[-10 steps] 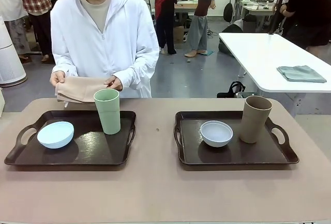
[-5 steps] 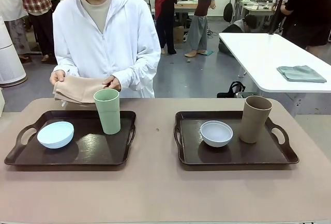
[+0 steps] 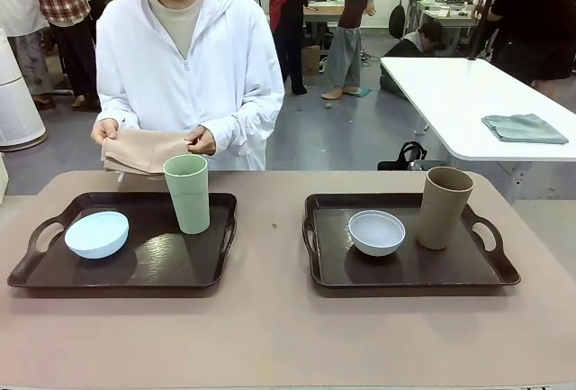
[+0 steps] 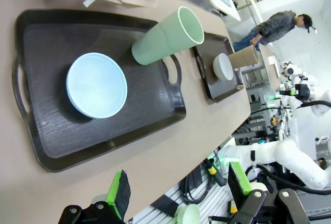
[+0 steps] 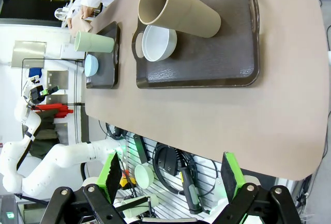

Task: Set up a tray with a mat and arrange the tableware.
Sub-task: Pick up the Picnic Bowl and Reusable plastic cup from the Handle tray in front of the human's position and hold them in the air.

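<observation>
Only the person [image 3: 184, 66] has moved since a second ago: they have shifted slightly toward my right and lifted the folded tan mat [image 3: 144, 151] a touch, both hands on it.

Nearest me, the left gripper [image 4: 179, 190] and right gripper [image 5: 170, 177] hang back from the near edge of the table [image 3: 270, 336], jaws fully apart, holding nothing.

Beyond them, the left tray [image 3: 162, 259] carries the pale blue bowl [image 3: 96, 233] and, farther back to its right, the upright pale green cup [image 3: 188, 194]. The right tray [image 3: 405, 275] carries the white-grey bowl [image 3: 376, 231] with the tan-brown cup [image 3: 444, 207] just beside it. None of these has shifted.

I judge the mat has to go down first. I would keep both arms clear until it is laid or offered, then take each tall cup low on its wall so it does not tip.
</observation>
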Available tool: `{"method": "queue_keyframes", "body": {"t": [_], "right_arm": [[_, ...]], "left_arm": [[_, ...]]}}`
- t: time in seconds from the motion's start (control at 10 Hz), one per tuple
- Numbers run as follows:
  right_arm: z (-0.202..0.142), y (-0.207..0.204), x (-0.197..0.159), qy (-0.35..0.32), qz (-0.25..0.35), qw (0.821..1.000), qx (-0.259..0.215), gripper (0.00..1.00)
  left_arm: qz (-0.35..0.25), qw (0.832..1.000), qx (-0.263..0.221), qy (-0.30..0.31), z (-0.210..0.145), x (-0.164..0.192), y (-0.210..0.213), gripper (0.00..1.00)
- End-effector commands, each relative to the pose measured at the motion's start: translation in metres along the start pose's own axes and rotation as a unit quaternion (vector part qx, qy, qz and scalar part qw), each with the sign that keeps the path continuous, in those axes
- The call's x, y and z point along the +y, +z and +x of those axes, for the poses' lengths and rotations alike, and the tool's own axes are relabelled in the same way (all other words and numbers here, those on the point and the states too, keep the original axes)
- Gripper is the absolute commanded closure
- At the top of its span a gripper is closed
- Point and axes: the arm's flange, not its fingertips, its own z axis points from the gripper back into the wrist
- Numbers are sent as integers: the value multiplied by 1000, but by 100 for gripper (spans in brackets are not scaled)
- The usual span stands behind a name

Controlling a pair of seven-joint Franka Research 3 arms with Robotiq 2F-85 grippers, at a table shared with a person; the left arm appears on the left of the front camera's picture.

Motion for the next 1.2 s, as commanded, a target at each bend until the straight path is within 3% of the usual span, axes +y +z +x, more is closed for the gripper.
{"method": "queue_keyframes", "body": {"t": [0.0, 0.5, 0.8, 1.1], "right_arm": [[-1, -2, 0, 3, 11, 1000, -3, 0], [0, 0, 0, 0, 0, 1000, 0, 0], [34, -34, 85, 111, -52, 992, -4, 0], [74, -85, 161, 201, -42, 979, -12, 0]], "left_arm": [[-12, 1000, -6, -6, 2, 1, 1, 0], [0, 1000, 0, 0, 0, 0, 0, 0], [88, 993, 58, -43, 27, -30, -27, 0], [190, 974, 106, -62, 34, -62, -48, 0]]}}
